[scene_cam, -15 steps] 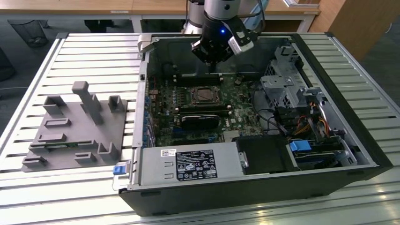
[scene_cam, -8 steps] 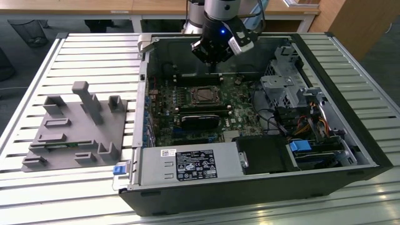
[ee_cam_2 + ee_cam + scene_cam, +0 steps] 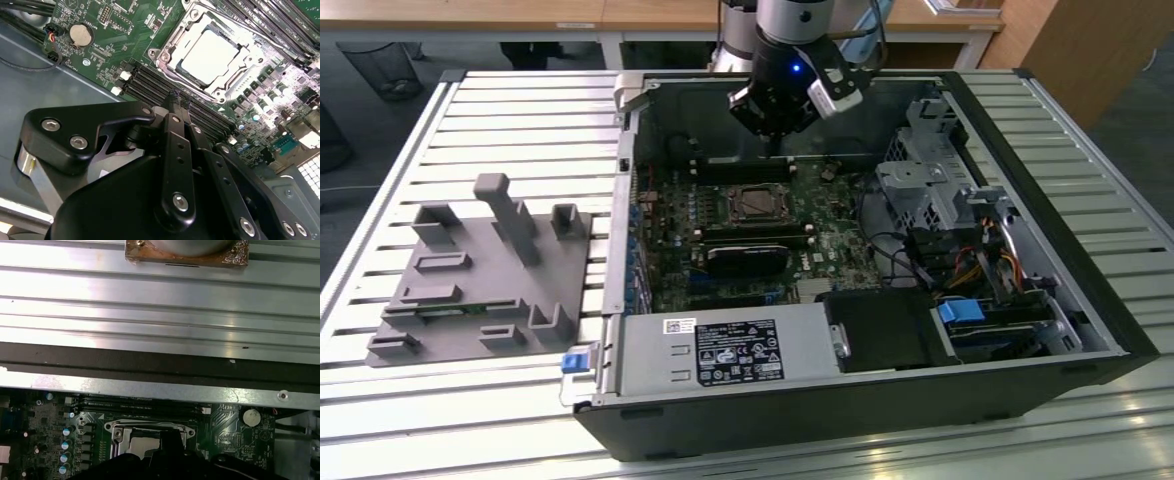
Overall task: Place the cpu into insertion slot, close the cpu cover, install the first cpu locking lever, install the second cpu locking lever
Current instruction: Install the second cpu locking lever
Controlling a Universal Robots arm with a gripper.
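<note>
The cpu (image 3: pixel 212 50), a silvery square chip, lies flat in the insertion slot (image 3: pixel 235 87) on the green motherboard (image 3: pixel 115 30). The cpu cover (image 3: pixel 172 50), a silver frame, lies down around the chip, whose face shows through the window. My gripper (image 3: pixel 177 98) is shut with nothing between its black fingers, and its tips hover above the memory slots beside the socket. In the exterior view the gripper (image 3: pixel 778 148) hangs inside the open case, a little behind the cpu (image 3: pixel 755 206). I cannot make out how the locking levers stand.
A black heatsink block (image 3: pixel 747 258) sits just in front of the socket. Drive cages and cables (image 3: pixel 947 210) fill the case towards the exterior view's right. A grey fixture (image 3: pixel 480 270) stands on the slatted table (image 3: pixel 494 110) to the left. The case wall (image 3: pixel 160 385) is close behind the socket.
</note>
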